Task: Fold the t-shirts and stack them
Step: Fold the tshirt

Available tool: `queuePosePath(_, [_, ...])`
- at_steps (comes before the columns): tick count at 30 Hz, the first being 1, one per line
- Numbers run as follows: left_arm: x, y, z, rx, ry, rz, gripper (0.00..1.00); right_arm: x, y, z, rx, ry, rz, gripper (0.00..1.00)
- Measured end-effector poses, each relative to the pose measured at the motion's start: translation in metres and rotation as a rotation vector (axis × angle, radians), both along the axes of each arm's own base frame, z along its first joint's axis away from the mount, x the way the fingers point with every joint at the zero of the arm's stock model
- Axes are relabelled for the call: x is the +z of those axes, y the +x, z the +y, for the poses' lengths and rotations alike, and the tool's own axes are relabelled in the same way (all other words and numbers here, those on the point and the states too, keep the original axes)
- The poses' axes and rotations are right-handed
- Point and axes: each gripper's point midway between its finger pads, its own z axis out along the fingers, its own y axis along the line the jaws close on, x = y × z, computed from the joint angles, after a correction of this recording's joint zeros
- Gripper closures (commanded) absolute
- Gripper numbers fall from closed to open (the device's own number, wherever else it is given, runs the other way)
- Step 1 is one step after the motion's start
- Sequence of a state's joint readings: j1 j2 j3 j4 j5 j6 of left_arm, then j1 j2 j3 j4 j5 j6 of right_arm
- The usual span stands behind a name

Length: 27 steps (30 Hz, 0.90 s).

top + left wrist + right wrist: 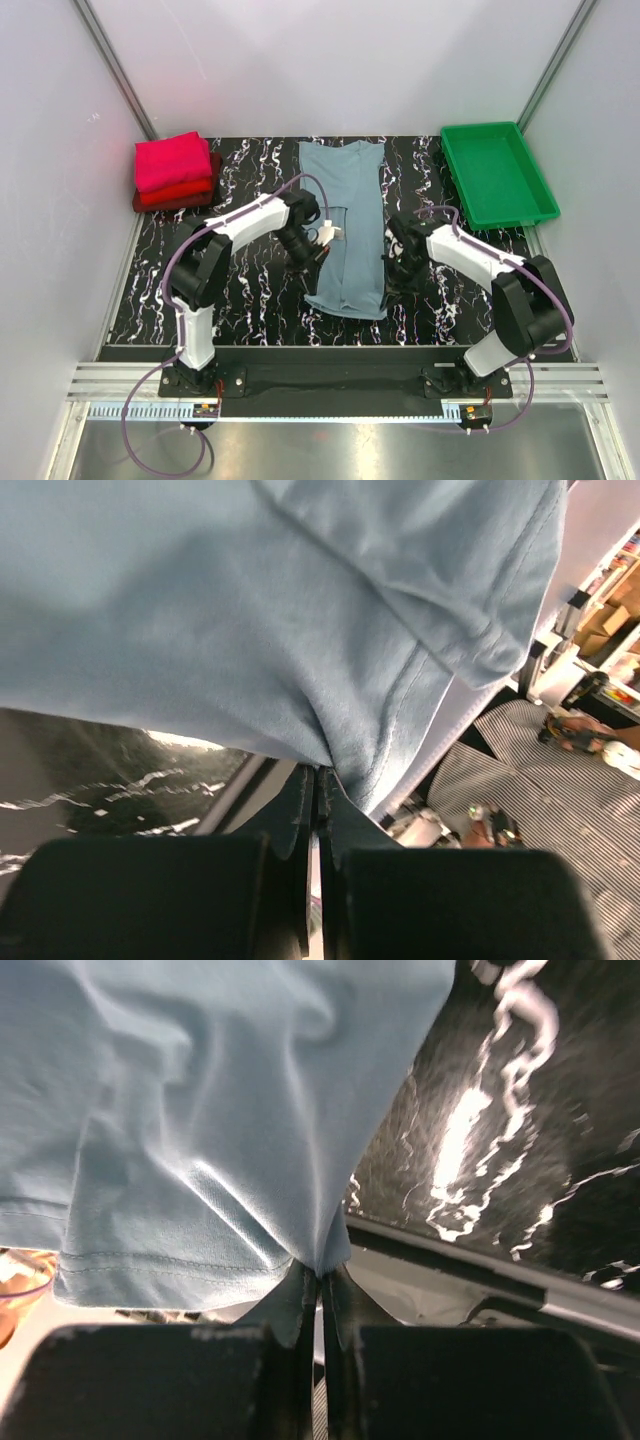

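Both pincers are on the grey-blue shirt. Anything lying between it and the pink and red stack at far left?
Nothing visible does. Only black marbled tabletop separates the grey-blue cloth t-shirt from the folded pink and red stack; the left arm's own forearm runs just near that path.

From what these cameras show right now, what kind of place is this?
Probably a robot test cell in a lab, not a home: two arms fixed at the table edge, plain white walls in a metal frame, and a blue shirt laid out with folded shirts stacked nearby.
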State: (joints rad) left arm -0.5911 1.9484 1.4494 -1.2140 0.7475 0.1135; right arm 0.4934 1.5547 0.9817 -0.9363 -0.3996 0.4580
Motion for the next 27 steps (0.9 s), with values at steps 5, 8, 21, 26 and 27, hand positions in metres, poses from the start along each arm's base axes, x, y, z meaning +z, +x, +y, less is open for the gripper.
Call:
queuePosePath(5, [0.012, 0.021, -0.01, -0.004, -0.03, -0.064, 1.0, 0.013, 0.033, -0.006, -0.006, 0.004, -0.105, 1.0])
queuePosePath(8, [0.02, 0.037, -0.012, 0.009, -0.044, -0.113, 1.0, 0.022, 0.056, -0.012, -0.035, 0.008, -0.16, 1.0])
queuePosePath(21, [0.015, 0.162, 0.013, 0.176, 0.037, -0.377, 1.0, 0.058, 0.191, -0.008, -0.058, 0.035, -0.469, 1.0])
queuePosePath(26, [0.012, 0.216, 0.01, 0.212, 0.053, -0.483, 1.0, 0.055, 0.231, -0.012, -0.06, 0.02, -0.532, 1.0])
queuePosePath(27, [0.012, 0.225, 0.01, 0.218, 0.054, -0.499, 1.0, 0.052, 0.238, -0.014, -0.062, 0.014, -0.538, 1.0])
